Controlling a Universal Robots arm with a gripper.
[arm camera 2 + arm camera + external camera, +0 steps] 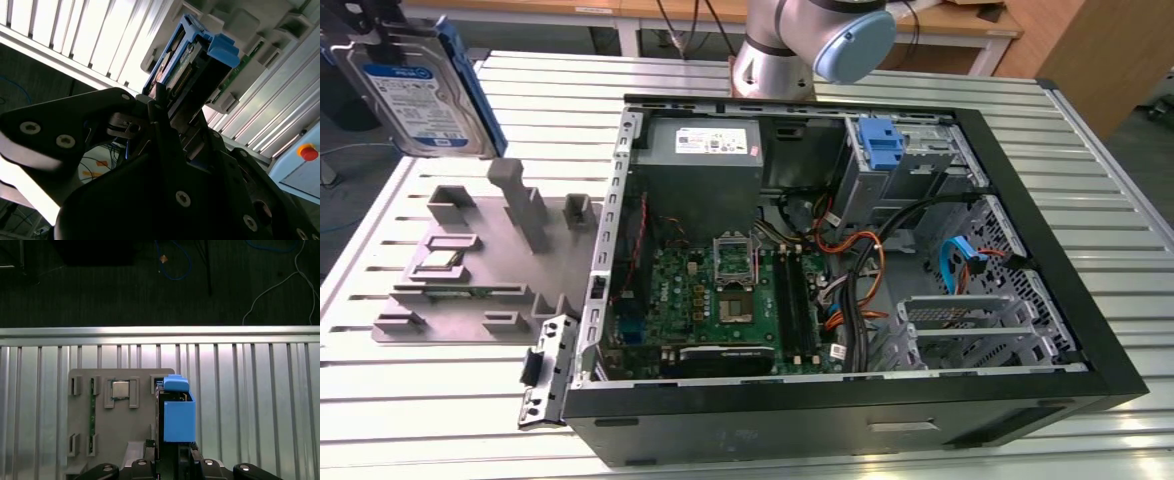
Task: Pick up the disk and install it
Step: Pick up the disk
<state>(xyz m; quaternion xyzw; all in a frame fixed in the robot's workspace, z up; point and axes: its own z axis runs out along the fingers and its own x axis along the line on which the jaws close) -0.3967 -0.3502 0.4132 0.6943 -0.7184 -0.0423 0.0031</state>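
In the exterior view the disk (416,95) is hanging upright in the air at the exterior view's far left, label facing the camera and blue carrier frame running down its edge. It is riding above the grey fixture (480,270), which is lying on the slatted aluminium table (440,420). Well apart from it, the open computer case (787,430) is lying on its side, showing its motherboard (720,290) and a blue bracket (882,148) up in the drive cage, with the arm (821,40) rising behind. In the second wrist view the gripper (167,102) is pinching the disk (182,62) by one end, its jaws pressing in on either side, and a red button (307,151) is showing off by the picture's edge. In the first wrist view we are looking straight down: the gripper (175,459) is clamping the disk (177,415), which is floating over the edge of the grey fixture (115,425), where a processor chip (120,389) is sitting in its pocket.
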